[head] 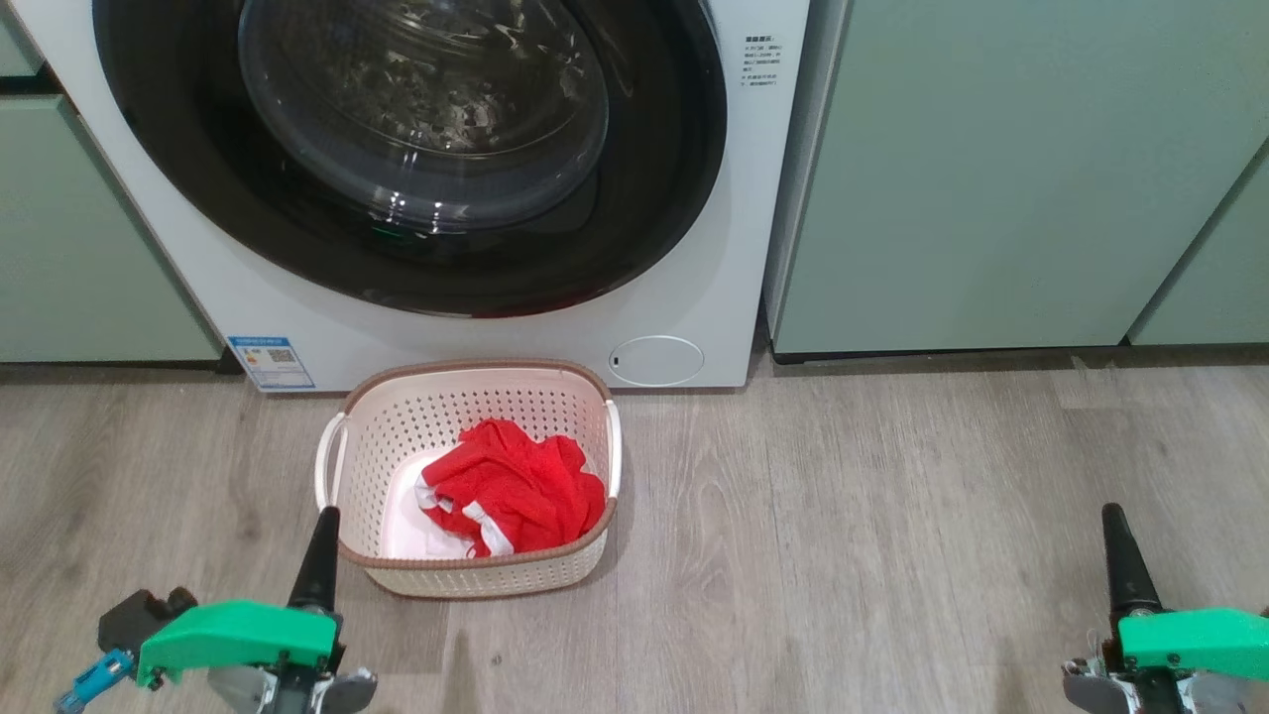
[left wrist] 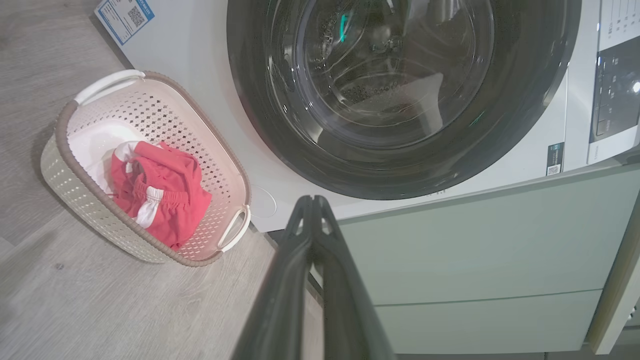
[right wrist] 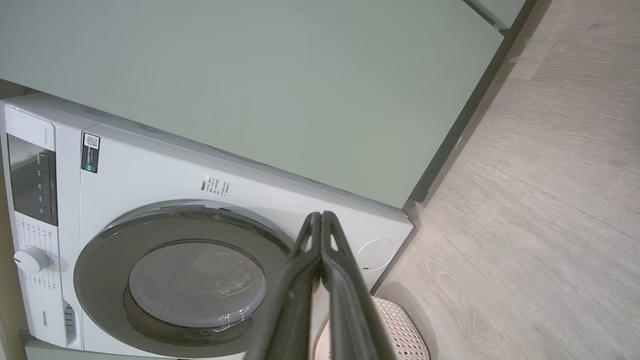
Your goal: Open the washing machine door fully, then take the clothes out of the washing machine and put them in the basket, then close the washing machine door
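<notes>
Though crumpled, bright red white-trimmed clothes (head: 516, 486)

Door: I see the washing machine door (head: 416, 149) closed.
Basket: the basket (head: 436, 412) on the floor (head: 892, 496) before it, the clothes (head: 516, 488) inside.
Grippers: my left gripper (head: 325, 521) and right gripper (head: 1114, 518) closed, empty.

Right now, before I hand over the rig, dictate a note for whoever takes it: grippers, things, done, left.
Left gripper: shut, empty, near the basket.
Right gripper: shut, empty, above the floor.
Washing machine door: closed on the washing machine.
Clothes: red, lying in the basket on the floor.
Done: unloading and closing, it seems; no red shows through the glass.
Left: probably nothing.
</notes>
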Controlling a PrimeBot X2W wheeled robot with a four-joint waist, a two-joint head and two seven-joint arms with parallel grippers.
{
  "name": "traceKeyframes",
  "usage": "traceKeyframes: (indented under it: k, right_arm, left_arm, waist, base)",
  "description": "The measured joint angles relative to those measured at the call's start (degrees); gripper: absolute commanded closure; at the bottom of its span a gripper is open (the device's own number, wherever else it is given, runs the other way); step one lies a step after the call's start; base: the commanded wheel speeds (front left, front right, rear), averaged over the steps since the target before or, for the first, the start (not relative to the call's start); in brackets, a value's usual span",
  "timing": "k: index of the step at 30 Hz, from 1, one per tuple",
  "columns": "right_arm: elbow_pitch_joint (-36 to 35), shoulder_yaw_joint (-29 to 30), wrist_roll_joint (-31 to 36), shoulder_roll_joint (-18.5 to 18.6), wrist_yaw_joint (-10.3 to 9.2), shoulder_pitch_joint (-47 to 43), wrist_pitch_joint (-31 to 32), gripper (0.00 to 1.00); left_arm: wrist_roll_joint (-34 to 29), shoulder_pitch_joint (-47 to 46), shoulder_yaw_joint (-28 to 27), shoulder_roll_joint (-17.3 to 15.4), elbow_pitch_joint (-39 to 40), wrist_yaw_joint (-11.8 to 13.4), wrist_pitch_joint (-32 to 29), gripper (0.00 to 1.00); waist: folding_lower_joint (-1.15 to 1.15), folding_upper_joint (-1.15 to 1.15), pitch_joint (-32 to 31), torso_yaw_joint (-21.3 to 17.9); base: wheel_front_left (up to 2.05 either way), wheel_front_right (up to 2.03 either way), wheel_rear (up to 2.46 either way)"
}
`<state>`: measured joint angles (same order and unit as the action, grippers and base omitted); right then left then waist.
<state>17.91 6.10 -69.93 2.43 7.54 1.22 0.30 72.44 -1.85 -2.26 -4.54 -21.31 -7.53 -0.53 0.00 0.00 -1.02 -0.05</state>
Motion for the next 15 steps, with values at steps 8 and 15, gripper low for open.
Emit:
traceKeyframes:
  k: [8,15]
  right_arm:
    - [-0.4,0.2,-5.0,0.0,-0.01,0.7,1.4,1.0]
    - [-0.7,0.5,-9.4,0.0,-0.01,1.2,2.6,1.0]
  left_arm:
    - [4.4,-0.1,-0.6,0.5,1.0,0.0,-1.2,1.0]
    - [8.3,-0.8,-0.9,0.9,2.1,0.0,-2.5,1.0]
  waist:
    - [0.0,0.0,0.3,0.0]
    - [0.0,0.0,0.5,0.0]
  base:
    - [0.0,0.0,0.0]
    - [0.0,0.0,0.0]
